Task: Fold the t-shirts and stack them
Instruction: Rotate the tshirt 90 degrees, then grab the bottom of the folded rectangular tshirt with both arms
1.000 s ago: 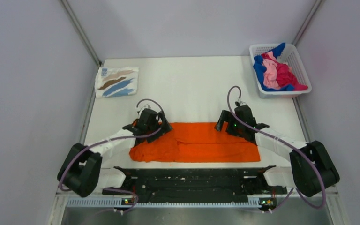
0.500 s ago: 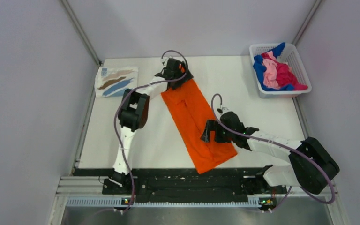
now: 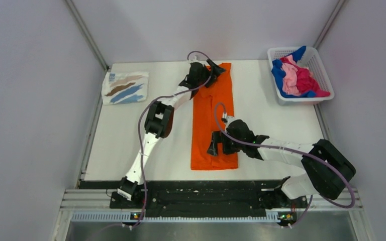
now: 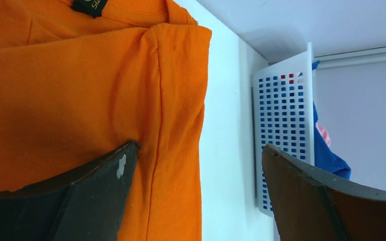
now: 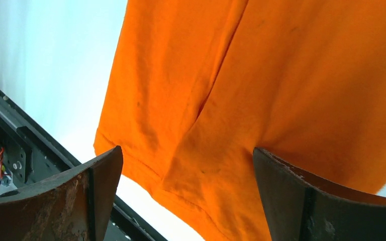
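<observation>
Now: orange t-shirt (image 3: 208, 115) lies flat as long narrow strip down middle of table (image 3: 276, 130), collar end at far edge, other end near front edge. Left gripper (image 3: 212, 72) over collar end, jaws spread wide, one finger over cloth, nothing clamped. Right gripper (image 3: 216, 144) low over near end, jaws wide too, cloth beneath. Folded white streaked t-shirt (image 3: 125, 87) at far left corner, well apart. Blue, pink, magenta t-shirts (image 3: 296, 75) heaped in white basket (image 3: 304, 100), far right.
</observation>
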Robot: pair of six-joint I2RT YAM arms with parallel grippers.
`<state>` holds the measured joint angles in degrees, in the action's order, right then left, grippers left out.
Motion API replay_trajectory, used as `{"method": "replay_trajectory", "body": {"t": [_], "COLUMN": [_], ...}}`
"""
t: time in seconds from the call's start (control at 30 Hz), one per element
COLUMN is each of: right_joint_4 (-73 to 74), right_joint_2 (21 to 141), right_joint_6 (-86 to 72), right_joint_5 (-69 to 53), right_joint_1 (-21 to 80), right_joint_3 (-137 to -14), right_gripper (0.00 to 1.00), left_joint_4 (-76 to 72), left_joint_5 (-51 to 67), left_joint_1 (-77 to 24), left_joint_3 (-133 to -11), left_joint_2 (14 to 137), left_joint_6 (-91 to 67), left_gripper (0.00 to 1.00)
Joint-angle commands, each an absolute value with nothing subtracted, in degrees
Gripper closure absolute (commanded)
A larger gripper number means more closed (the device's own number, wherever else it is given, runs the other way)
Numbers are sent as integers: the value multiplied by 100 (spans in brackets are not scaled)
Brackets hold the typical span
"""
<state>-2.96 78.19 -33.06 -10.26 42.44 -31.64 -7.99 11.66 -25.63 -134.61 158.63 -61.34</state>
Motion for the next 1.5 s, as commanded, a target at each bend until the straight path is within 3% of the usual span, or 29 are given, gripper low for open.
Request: {"method": "replay_trajectory", "body": {"t": [0.0,0.23,0.4,0.57,0.73,0.9,1.1,1.17,1.47], "right_joint_4": [-192,153,441,1011,1092,1527,1694,1721,1718], "right_joint_2": [7997,7258,6388,5656,5139,4884,4727,4748,5081], "right_joint_6": [-3131,-3171,-3474,-4035,-4134,-4377,-4609,-4645,-4778], "right_joint_5": [-1100,-301,582,1214,784,488,78,118,202], "right_joint_1": [4442,4447,4449,4388,4342,4298,4280,4280,4274], "right_joint_3": [-3637,-3656,-3351,-2964,-2464,-2252,-2103,-2062,-1967], "right_gripper": [1,1,1,1,2,5,11,13,31], "left_joint_4": [-1094,-593,-206,297,931,1377,2028,1737,2265], "left_joint_5": [1267,1355,1634,1429,573,245,143,624,1127], "left_joint_1": [-2497,-2522,-2528,-2653,-3059,-3646,-4061,-4249,-4658], "left_joint_3": [-13817,-13562,-12707,-10920,-8617,-6584,-5297,-4871,-3987], "left_joint_2": [16163,15283,14053,12186,10059,8712,7760,7561,7375], "left_joint_6": [-6480,-5793,-5109,-4422,-3867,-3948,-4488,-4620,-4882], "left_gripper": [1,1,1,1,1,2,6,7,16]}}
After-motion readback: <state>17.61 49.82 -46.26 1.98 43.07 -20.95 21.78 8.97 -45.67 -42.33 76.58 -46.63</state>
